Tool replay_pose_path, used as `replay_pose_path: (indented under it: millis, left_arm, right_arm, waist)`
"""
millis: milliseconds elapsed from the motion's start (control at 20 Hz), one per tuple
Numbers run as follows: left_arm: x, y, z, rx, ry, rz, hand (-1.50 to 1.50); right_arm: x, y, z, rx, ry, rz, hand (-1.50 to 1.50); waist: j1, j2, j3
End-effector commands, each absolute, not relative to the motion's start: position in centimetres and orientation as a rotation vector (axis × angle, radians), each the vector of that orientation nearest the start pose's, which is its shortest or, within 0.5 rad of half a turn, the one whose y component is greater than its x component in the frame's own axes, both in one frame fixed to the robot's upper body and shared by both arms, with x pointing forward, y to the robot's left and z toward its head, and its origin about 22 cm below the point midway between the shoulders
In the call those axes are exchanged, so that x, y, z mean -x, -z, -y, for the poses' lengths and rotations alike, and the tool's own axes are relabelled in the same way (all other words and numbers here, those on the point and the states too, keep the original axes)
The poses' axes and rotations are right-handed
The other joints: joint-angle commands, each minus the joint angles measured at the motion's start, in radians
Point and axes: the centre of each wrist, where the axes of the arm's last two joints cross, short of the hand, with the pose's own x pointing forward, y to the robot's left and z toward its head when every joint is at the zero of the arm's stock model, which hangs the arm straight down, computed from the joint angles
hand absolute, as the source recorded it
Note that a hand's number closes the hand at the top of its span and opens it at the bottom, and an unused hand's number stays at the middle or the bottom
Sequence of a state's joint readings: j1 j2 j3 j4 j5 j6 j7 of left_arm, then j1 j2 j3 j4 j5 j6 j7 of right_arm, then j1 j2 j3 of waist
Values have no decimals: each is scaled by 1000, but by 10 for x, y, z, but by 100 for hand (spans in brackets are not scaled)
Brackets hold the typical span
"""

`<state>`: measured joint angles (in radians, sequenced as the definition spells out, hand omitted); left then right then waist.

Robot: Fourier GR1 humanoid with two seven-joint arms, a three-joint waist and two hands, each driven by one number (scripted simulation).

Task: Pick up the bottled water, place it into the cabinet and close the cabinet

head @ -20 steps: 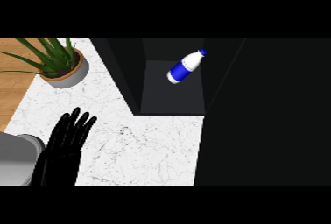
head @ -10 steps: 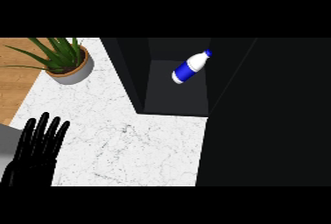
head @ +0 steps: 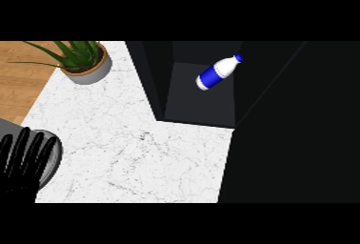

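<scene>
Head view: the bottle (head: 218, 73) lies tilted inside the dark cabinet (head: 200, 102), cap toward the upper right, touched by no hand; the left hand (head: 21, 159) shows at the lower left edge, fingers straight and released, holding nothing, above a grey round object (head: 51, 157) at the bench (head: 134, 152) edge; the right hand is out of view; a potted plant (head: 81, 59) stands at the upper left, well apart from the cabinet; placing looks done, so closing is the step in hand; the next move calls for a hand to find the door, which I cannot make out, and swing it shut.
</scene>
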<state>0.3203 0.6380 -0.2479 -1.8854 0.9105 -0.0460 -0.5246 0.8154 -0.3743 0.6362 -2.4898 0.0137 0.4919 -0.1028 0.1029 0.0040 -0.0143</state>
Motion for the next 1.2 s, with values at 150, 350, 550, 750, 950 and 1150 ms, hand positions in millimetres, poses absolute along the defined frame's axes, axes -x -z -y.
replay_pose_path:
  millis: [150,350,550,750,950,1150]
  left_arm:
    - [-154,-52,-320,515,-171,1861,-150]
    - [-156,-57,-322,530,-130,1865,-150]
    - [-157,-59,-324,545,-120,1862,-150]
    - [-158,-60,-327,547,-96,1854,-150]
    - [-159,-60,-333,538,-86,1844,-150]
    - [-161,-62,-336,542,-88,1847,-150]
  right_arm:
    - [-45,-134,165,-969,-739,1609,150]
    - [-50,-133,166,-970,-782,1593,150]
    - [-58,-133,168,-933,-833,1617,150]
    - [-67,-138,175,-868,-1038,1599,-150]
    - [-76,-142,177,-859,-1117,1633,150]
    - [-81,-142,174,-861,-1130,1629,150]
  waist:
    - [53,12,-2]
    - [80,24,-3]
    - [111,30,-6]
    - [135,26,-12]
    - [145,24,-14]
    - [124,24,-13]
